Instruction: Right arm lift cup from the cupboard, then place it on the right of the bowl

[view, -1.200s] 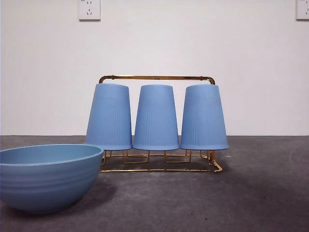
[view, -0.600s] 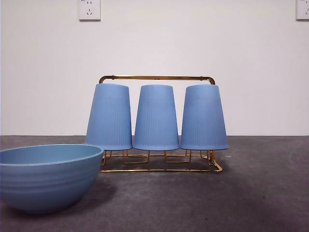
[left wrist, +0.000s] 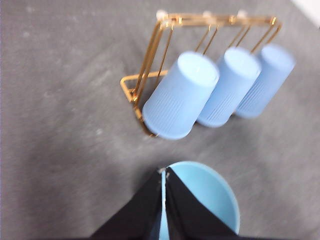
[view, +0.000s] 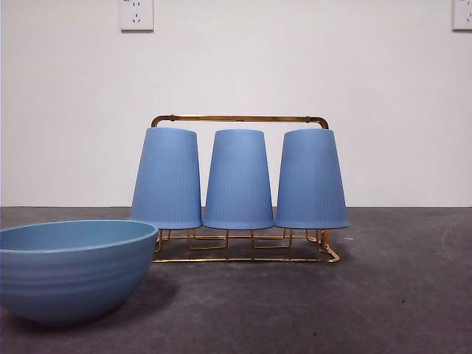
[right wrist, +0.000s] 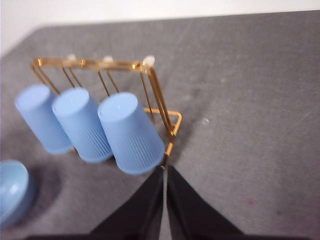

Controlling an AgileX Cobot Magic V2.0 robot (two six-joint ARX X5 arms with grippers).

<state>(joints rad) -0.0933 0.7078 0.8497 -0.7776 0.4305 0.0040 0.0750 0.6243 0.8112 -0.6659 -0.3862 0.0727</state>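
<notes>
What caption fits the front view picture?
Three upside-down blue cups on a gold rack, with a blue bowl nearby.

The grey table (view: 398, 295) (matte) carries the bowl (view: 70, 269) and cupboard (view: 243, 258).

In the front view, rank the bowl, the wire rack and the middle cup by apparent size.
1. Gold wire rack: widest, spanning all three cups.
2. Bowl: looks nearly as big, but it is cut off by the frame and nearest the camera, so unsure.
3. Middle cup: smallest.

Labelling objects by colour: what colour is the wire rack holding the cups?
Gold, clearest in the front view: rack.
</notes>
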